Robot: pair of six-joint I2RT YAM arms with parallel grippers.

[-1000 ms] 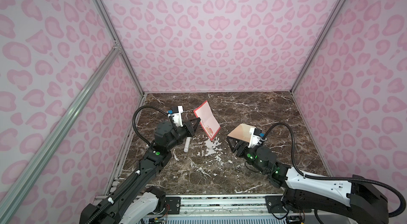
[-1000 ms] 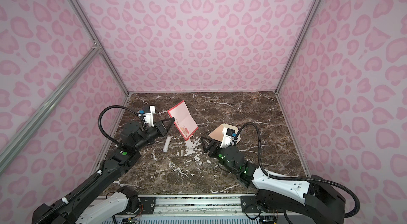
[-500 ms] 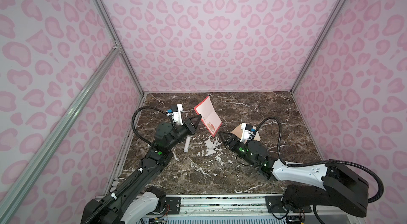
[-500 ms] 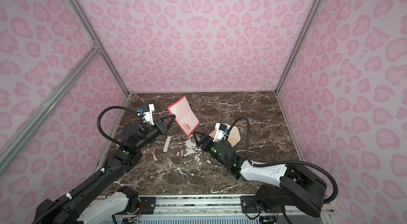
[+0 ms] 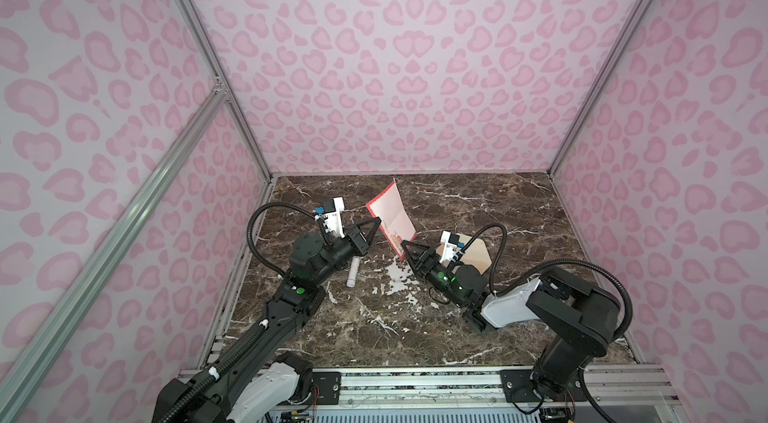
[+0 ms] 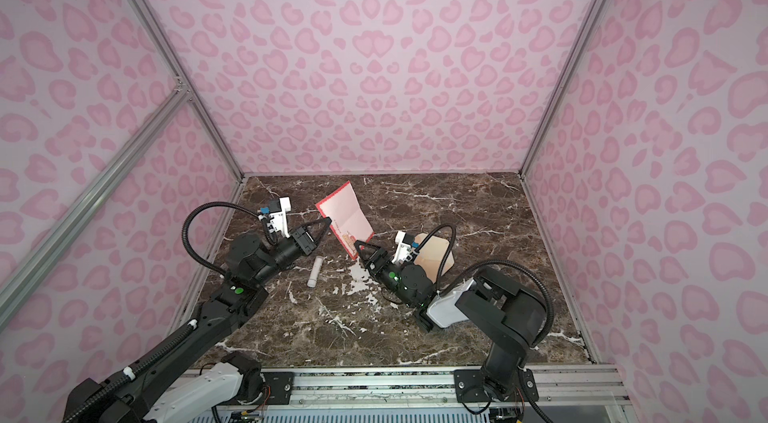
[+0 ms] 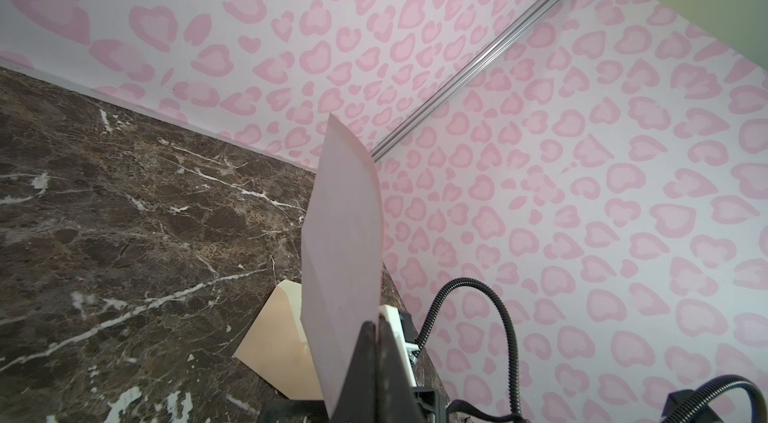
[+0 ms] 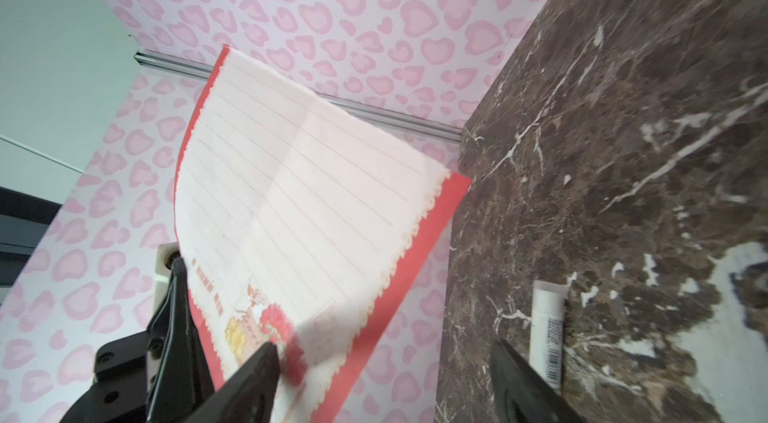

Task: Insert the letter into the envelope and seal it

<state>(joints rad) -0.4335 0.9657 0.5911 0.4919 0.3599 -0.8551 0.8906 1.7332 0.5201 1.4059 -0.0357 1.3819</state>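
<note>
The letter (image 5: 390, 217) (image 6: 344, 219) stands tilted above the table, pink lined face with red border toward my right wrist camera (image 8: 299, 200), plain back in the left wrist view (image 7: 340, 242). My left gripper (image 5: 376, 222) (image 6: 328, 222) (image 7: 376, 329) is shut on the letter's left edge. My right gripper (image 5: 415, 248) (image 6: 370, 248) (image 8: 384, 346) is open, with the letter's lower corner just inside its jaws beside one finger. The peach-tan envelope (image 5: 478, 250) (image 6: 436, 252) (image 7: 278, 342) lies flat on the marble behind the right gripper, partly hidden by its wrist.
A white glue stick (image 5: 352, 273) (image 6: 314, 272) (image 8: 548, 333) lies on the marble table (image 5: 478, 200) below the left gripper. Pink patterned walls (image 5: 395, 68) close in the back and both sides. White scuffs mark the table's middle.
My right gripper has swung left, away from the envelope, up to the letter's lower corner, and its jaws have spread a little wider. The left gripper has kept hold of the letter.
</note>
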